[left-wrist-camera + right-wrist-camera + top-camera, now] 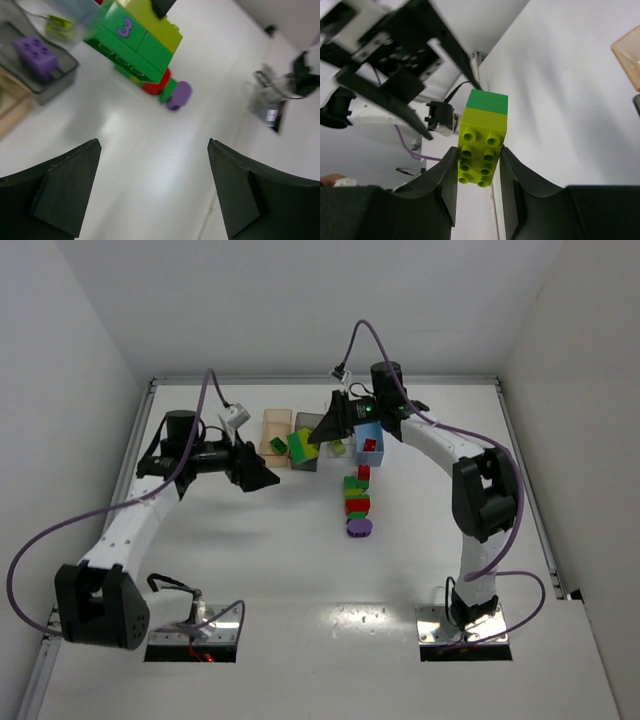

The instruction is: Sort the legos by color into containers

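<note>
R gripper (pixel 479 165) pinches a lime/green block (pixel 485 130) by its lime half, held up abt over the grey bin (pixel 57 85), far centre. L gripper (pixel 153 146) gapes wide, empty, just left of it. Two colours stuck together, so don't drop yet. I'd bring L onto the green end, squeeze, pull apart w/o twisting. Then lime prob. goes to the clear bin (pixel 70 35), green to the tan bin (pixel 272 425). More bricks (pixel 357 502) lie in a row near the blue bin (pixel 378 430).

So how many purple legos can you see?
2. One purple lego lies in the dark grey bin; the second purple lego ends the brick row on the table. More may be hidden in bins.
</note>
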Motion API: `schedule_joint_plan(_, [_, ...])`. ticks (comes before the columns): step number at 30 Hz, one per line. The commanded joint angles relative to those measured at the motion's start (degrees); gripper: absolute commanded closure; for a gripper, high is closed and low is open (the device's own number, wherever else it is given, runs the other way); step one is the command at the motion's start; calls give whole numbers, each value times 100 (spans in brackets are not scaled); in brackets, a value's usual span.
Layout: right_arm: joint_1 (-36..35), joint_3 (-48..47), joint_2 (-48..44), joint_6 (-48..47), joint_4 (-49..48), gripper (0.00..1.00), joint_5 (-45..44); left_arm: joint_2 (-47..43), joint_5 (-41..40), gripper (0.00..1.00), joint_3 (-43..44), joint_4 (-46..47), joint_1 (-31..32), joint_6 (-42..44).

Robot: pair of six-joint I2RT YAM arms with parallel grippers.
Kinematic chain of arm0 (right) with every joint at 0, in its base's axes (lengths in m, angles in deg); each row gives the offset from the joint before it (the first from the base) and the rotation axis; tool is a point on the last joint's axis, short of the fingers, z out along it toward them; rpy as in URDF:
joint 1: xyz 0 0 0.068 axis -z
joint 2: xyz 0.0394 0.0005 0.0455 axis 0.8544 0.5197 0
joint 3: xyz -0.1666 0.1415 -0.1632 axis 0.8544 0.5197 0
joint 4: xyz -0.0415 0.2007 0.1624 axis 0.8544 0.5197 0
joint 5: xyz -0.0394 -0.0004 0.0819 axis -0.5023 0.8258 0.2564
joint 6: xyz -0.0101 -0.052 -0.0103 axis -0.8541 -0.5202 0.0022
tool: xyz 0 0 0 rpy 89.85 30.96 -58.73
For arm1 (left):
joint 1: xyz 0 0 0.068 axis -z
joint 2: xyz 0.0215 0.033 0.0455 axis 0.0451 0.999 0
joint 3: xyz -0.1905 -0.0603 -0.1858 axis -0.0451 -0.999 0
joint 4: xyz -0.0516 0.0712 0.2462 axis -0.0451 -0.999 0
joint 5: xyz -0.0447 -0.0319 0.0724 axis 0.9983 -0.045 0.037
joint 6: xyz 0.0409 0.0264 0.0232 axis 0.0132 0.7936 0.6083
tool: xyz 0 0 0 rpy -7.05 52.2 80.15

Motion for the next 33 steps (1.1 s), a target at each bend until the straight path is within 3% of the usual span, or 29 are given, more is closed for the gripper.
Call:
schedule_joint_plan(1, [-74,48,-372,344,-776,94,519,675,2127,7,202,-167,-447,-652])
schedule_joint_plan(11, [-372,311,-478,889,-1436,94,898,1758,3589,12,719,-8,-712,-837])
schedule_joint_plan(19, [-610,241,-354,889,-1488,94,950,2155,3459,15,1230,-938,-817,180])
schedule_joint_plan(33, [-768,-119,120,951,-1550,94,898,2515,3942,24,1599,-1722,-817,991])
